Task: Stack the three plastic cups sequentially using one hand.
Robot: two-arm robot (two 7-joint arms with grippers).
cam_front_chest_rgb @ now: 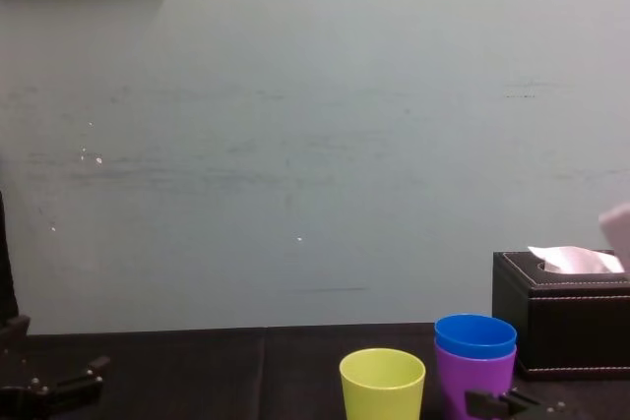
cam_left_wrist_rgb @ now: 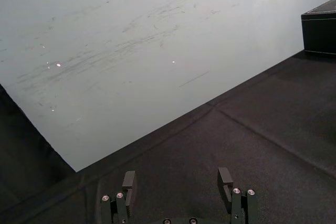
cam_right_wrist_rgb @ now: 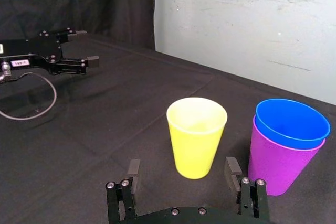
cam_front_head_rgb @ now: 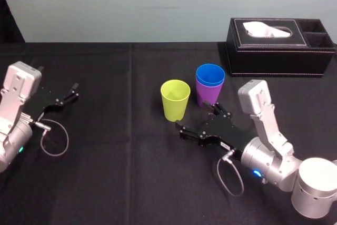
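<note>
Right gripper (cam_front_head_rgb: 197, 118) wide open, empty, at 5 o'clock from yellow-green cup (cam_front_head_rgb: 175, 100). Judged light, thin, slick: you pinch mid-wall gently or it buckles. Left gripper (cam_front_head_rgb: 58, 78) parked, 9 o'clock.

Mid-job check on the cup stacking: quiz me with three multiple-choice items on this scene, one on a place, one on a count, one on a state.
1. Where does the yellow-green cup stand relative to the purple cup?
A. nested inside it
B. on the robot's left of it, apart
C. on the robot's right of it, touching

2. How many cups sit inside another?
A. none
B. one
C. two

3. The right gripper is:
A. open, holding nothing
B. shut on the purple cup
C. shut on the yellow-green cup

Answers:
1 B: the head view shows a gap between them.
2 B: only the blue cup sits in the purple cup.
3 A: its jaws stand spread, low before the yellow-green cup.

The left gripper is parked open at the far left.
</note>
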